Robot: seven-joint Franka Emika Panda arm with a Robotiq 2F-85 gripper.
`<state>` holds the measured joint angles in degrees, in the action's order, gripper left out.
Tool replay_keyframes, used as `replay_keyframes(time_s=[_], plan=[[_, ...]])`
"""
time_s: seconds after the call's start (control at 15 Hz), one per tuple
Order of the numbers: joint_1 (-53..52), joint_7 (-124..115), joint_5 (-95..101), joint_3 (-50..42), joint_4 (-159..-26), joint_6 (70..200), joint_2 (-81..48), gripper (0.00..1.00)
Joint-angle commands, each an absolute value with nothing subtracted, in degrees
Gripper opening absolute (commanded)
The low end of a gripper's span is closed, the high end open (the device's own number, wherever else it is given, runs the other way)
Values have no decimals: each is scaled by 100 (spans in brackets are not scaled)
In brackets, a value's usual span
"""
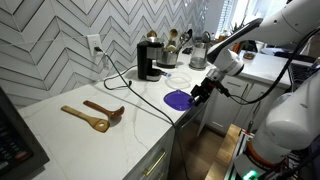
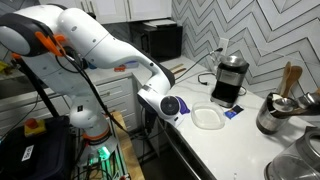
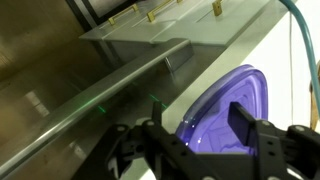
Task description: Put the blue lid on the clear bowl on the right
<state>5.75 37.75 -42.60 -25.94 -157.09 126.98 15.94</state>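
Note:
The blue lid (image 1: 177,100) lies flat on the white counter near its front edge. In the wrist view it is a translucent purple disc (image 3: 222,105) with a raised rim. In an exterior view a round disc (image 2: 207,118) lies at that spot and looks purple. My gripper (image 1: 201,91) is at the counter edge beside the lid, and also shows in an exterior view (image 2: 171,107). In the wrist view its fingers (image 3: 200,120) are open and straddle the lid's near rim without closing on it. I can make out the clear bowl.
A black coffee machine (image 1: 148,60) and a shiny steel pot (image 1: 166,55) with utensils stand at the back by the tiled wall. Wooden spoons (image 1: 92,115) lie further along the counter. A cable (image 1: 125,85) runs across it. Drawers (image 3: 150,25) sit below the edge.

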Motion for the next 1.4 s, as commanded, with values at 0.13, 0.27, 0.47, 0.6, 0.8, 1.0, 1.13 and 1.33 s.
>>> replay_keyframes(time_s=[0.13, 0.27, 0.47, 0.6, 0.8, 1.0, 1.13, 1.33], plan=[[912, 3950, -4754, -2431, -15535, 12460, 1112, 25], [1054, 3875, -4747, -2408, -15504, 12257, 1129, 14], [1220, 3752, -4687, -2354, -15501, 12050, 1216, 2], [1291, 3619, -4652, -2295, -15474, 11907, 1290, 4], [1324, 3472, -4621, -2143, -15437, 11969, 1536, 3], [1327, 3420, -4527, -1976, -15383, 12022, 1911, 2], [1333, 3391, -4439, -1860, -15346, 12043, 2243, 3], [1355, 3339, -4337, -1750, -15277, 12092, 2744, 3]])
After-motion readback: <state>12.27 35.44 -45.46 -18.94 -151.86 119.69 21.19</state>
